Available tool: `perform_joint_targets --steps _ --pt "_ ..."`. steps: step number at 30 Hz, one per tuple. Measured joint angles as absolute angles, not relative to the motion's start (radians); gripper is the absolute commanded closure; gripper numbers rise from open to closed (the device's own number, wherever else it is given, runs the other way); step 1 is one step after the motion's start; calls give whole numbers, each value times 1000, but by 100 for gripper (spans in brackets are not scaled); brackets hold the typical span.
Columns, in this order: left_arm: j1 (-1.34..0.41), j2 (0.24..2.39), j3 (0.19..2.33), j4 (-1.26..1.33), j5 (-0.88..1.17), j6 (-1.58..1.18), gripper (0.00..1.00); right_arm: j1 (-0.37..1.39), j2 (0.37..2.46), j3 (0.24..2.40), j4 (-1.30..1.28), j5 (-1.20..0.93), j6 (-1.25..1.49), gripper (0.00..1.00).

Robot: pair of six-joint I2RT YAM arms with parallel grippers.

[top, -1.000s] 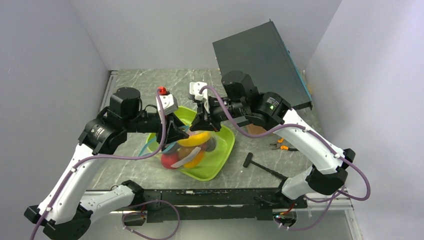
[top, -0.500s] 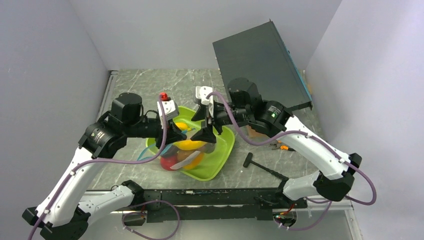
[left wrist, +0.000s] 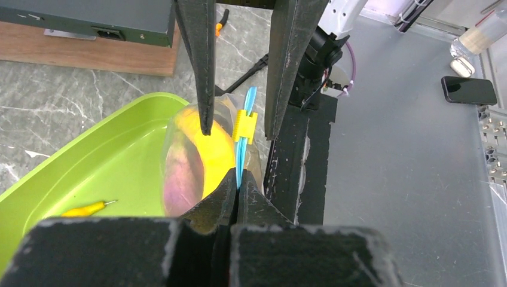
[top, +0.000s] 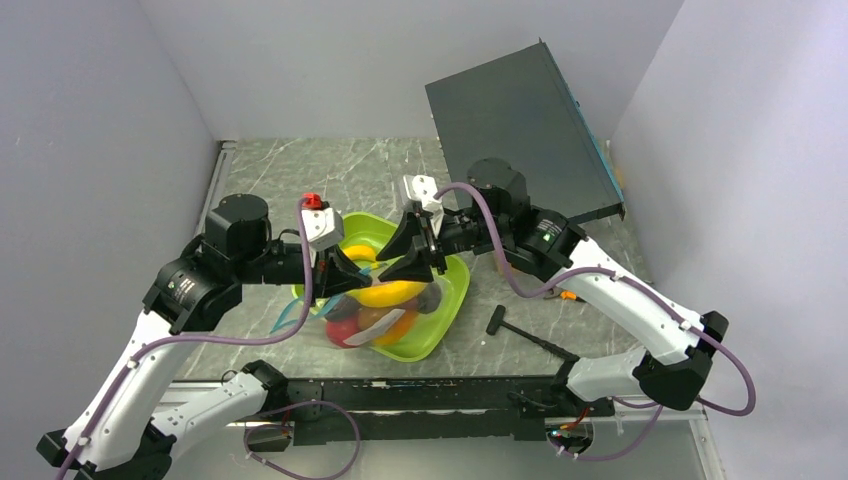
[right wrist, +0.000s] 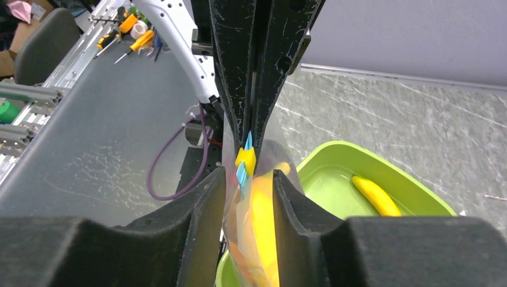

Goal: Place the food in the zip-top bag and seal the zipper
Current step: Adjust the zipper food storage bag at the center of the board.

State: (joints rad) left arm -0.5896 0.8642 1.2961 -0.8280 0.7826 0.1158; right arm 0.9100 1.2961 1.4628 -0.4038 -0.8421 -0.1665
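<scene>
Overhead, we see both arms meeting over the lime-green tray (top: 452, 290), with the zip-top bag (top: 372, 322) of food (top: 388, 295) held between them. At the left wrist, the left gripper (left wrist: 237, 190) is clamped on the zipper (left wrist: 240, 156). At the right wrist, the right gripper (right wrist: 248, 177) straddles the yellow slider (right wrist: 245, 158), jaws apart. Sealing is in hand. Next, we judge, those jaws must close and draw the slider along.

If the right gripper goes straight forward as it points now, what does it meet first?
Probably the yellow slider on the zipper, just ahead of the right gripper; close behind it, the left gripper, shut on the zipper.
</scene>
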Motion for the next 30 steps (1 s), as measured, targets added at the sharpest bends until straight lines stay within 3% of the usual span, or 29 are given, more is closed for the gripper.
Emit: perform_joint_targets --steps 5,14,19,26,27,30 --pt "-590 865 1296 -826 788 107 100 910 1303 1452 -349 -865 -116 85" --pt "-590 859 1296 -815 789 89 100 910 1333 1451 -339 -900 -101 79" --pt "-590 855 1296 -813 789 89 100 910 1333 1451 -338 -901 -103 99" --pt "-590 855 1296 -814 786 89 100 906 1335 1451 -342 -907 -109 100" --pt "-590 855 1298 -815 783 89 94 906 1335 1450 -342 -907 -109 100" --pt "-590 865 1316 -825 756 87 60 903 1332 1442 -320 -885 -94 100"
